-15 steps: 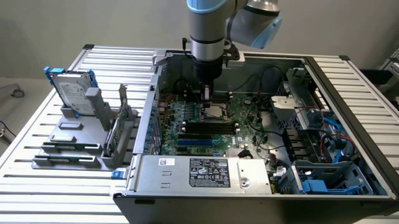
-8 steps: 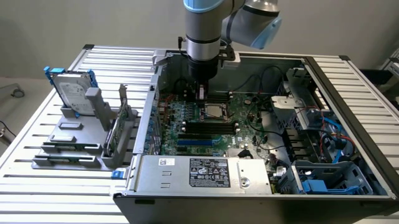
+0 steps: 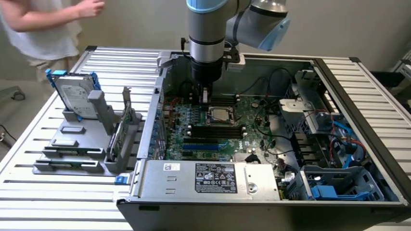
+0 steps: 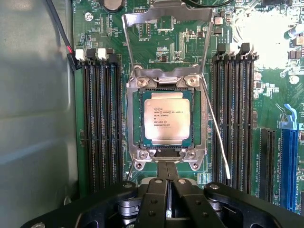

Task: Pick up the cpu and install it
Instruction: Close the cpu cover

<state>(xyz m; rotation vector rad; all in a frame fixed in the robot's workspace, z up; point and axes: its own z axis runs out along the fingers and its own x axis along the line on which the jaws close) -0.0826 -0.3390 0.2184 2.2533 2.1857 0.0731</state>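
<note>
The cpu (image 4: 166,118), a small square chip with a dull silver top and printed text, lies flat in the metal-framed socket (image 4: 134,121) on the green motherboard. The socket's load plate (image 4: 166,21) stands swung up, and the thin retaining lever (image 4: 216,137) is loose beside it. My gripper (image 4: 168,183) hovers just off one edge of the socket, shut, with nothing between its fingers. In the exterior view the gripper (image 3: 204,96) hangs inside the open computer case, a little above and to the left of the cpu (image 3: 218,115).
Black memory slots (image 4: 99,123) flank the socket on both sides. The case wall (image 3: 157,110) and power supply (image 3: 215,178) bound the board. A hard drive with blue rails (image 3: 74,94) stands in a grey rack outside the case. A person's arm (image 3: 45,17) is at the table's far corner.
</note>
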